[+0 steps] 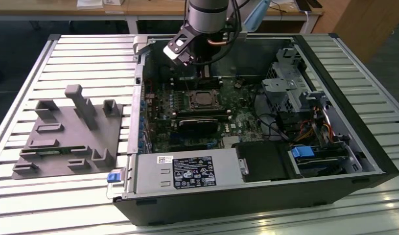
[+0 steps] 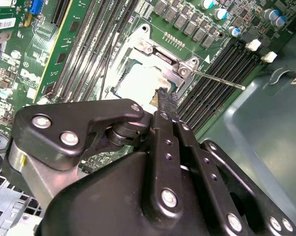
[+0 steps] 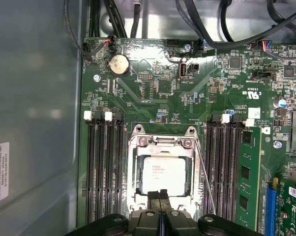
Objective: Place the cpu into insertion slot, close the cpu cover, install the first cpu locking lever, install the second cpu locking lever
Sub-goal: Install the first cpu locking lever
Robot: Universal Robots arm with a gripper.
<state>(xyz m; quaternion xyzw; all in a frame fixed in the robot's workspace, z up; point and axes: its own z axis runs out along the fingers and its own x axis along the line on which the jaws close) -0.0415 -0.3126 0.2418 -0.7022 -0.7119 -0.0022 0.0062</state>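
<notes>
Exterior view: end effector (image 1: 202,77) clenched empty, close over cpu (image 1: 203,100), seated at its 12 o'clock under cpu cover (image 1: 204,93).

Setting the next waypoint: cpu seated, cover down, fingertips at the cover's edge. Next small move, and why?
Probably slide the shut gripper sideways to the locking lever. The cpu lies framed by the lowered cpu cover, but that wire angles away from the cover, apparently unlatched.

The cpu (image 3: 163,174) shows pale through the square window of the cpu cover (image 3: 136,167). The gripper (image 3: 159,195), fingertips pressed together, sits at the cover's edge. A thin wire lever (image 3: 206,179) runs alongside, between cover and memory slots (image 3: 224,167).
</notes>
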